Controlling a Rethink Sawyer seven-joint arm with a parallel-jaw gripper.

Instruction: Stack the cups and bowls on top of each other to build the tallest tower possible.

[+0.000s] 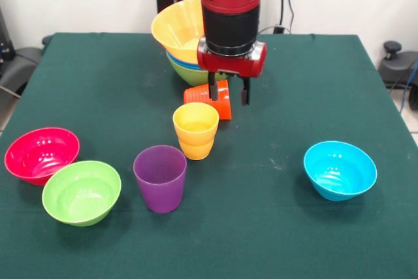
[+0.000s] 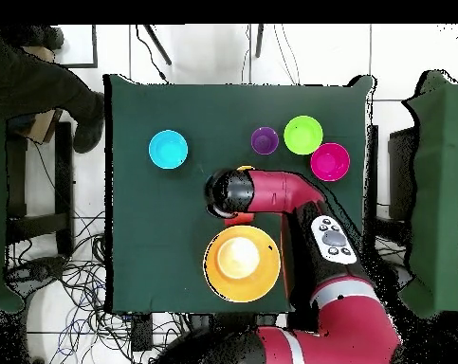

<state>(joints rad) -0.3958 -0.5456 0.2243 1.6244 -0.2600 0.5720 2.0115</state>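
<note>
End effector: the end effector (image 1: 228, 93) hung low with its two dark fingers apart, near the orange-red cup (image 1: 210, 101), which lay on its side, probably lining up a grasp.
Arm: it came straight down, wrist vertical.
Tower: the tower (image 1: 180, 40) stood just behind, yellow bowl topmost.
Waiting pieces: yellow cup (image 1: 195, 130), purple cup (image 1: 160, 178) and three small bowls sat loose on the tabletop (image 1: 294, 227).

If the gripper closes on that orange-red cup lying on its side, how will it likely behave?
The orange-red cup lies on its side, so it will probably roll if nudged. Its ribs may help grip. The gripper is near it with fingers apart.
</note>
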